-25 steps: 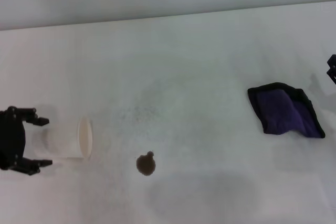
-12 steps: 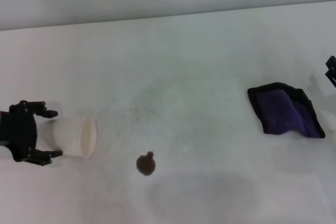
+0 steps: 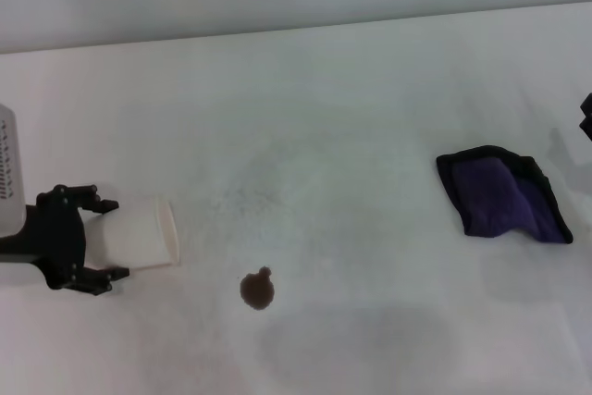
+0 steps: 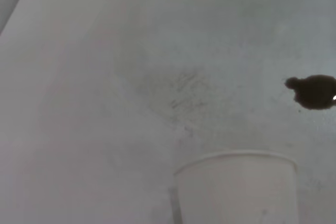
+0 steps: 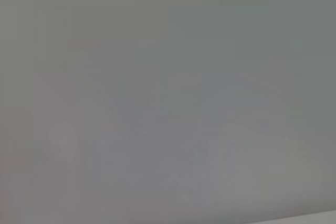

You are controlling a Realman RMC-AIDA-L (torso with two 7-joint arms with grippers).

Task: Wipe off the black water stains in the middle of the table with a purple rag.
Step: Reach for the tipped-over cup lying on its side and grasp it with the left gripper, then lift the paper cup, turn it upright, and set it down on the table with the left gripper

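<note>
The black water stain (image 3: 256,290) is a small dark blot with a nub on the white table (image 3: 333,108), also seen in the left wrist view (image 4: 314,91). Far to its right lies the purple rag (image 3: 504,193), crumpled, black-bordered, with nothing touching it. My left gripper (image 3: 100,238) is at the table's left, its fingers pressed on both sides of a white paper cup (image 3: 139,238) lying on its side, mouth toward the stain. Only a dark sliver of my right gripper (image 3: 586,116) shows at the right edge, beyond the rag.
Faint grey smudges (image 3: 250,196) mark the table behind the stain. The cup's rim (image 4: 236,157) fills the near part of the left wrist view. The right wrist view shows only blank grey surface.
My left gripper has moved right toward the stain, and the cup has shifted right and turned with it. The right gripper, rag and stain have stayed put.
</note>
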